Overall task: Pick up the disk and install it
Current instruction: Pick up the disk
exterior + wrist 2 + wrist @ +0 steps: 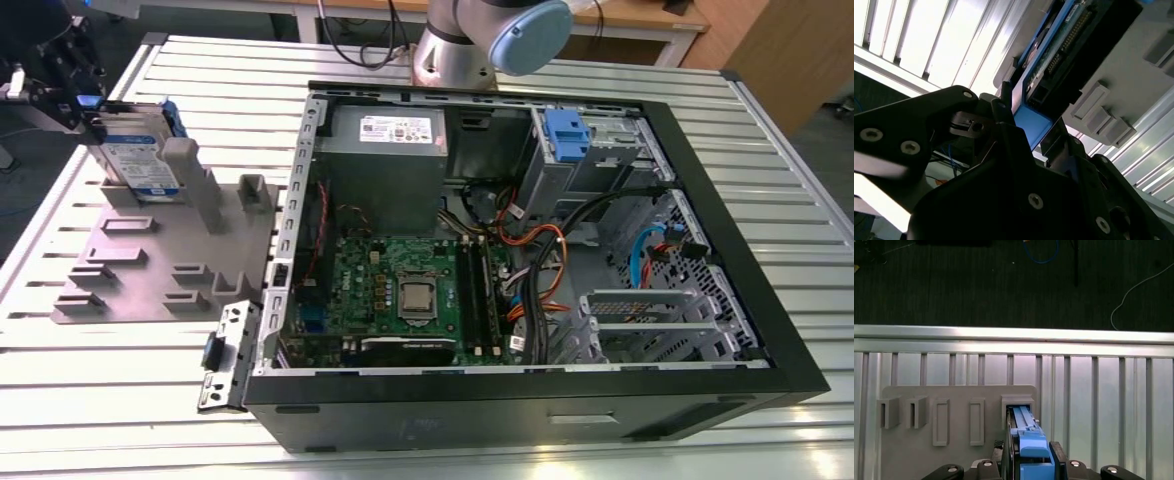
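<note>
Gripper point(1032, 461): clenched on the disk's upper edge.
Disk point(140, 165): upright in rack's corner slot.
Rack point(147, 265): on table point(94, 400), beside case point(534, 405).

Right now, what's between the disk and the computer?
In the exterior view, a tall post and a short post of the grey holder stand between the disk and the computer.
</note>
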`<state>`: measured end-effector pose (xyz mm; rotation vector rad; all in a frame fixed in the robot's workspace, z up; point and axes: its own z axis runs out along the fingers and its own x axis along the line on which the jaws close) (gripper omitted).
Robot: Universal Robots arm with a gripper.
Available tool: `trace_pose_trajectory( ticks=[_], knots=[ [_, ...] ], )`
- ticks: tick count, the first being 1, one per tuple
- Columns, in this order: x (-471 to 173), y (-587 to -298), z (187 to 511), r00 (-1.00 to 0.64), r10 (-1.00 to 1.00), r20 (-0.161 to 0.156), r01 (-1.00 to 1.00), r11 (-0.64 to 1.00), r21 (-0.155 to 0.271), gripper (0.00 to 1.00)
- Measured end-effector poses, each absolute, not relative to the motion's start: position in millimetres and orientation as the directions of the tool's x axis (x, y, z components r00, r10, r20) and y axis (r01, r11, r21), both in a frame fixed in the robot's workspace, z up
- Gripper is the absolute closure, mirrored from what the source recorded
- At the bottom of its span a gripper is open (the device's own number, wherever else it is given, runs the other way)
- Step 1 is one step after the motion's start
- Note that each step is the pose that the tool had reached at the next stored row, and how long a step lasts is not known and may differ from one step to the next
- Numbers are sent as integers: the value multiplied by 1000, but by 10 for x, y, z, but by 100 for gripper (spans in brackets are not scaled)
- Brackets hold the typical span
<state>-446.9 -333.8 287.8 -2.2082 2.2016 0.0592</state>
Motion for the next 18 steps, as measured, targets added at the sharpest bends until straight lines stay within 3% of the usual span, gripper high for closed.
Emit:
trace_pose_trajectory(
  ticks=[17, 18],
  knots=[
    [-4469, -3338, 2879, 3, -999, -43, -1000, -3, 11, 53],
    [-4469, -3338, 2879, 3, -999, -43, -1000, -3, 11, 60]
  ],
)
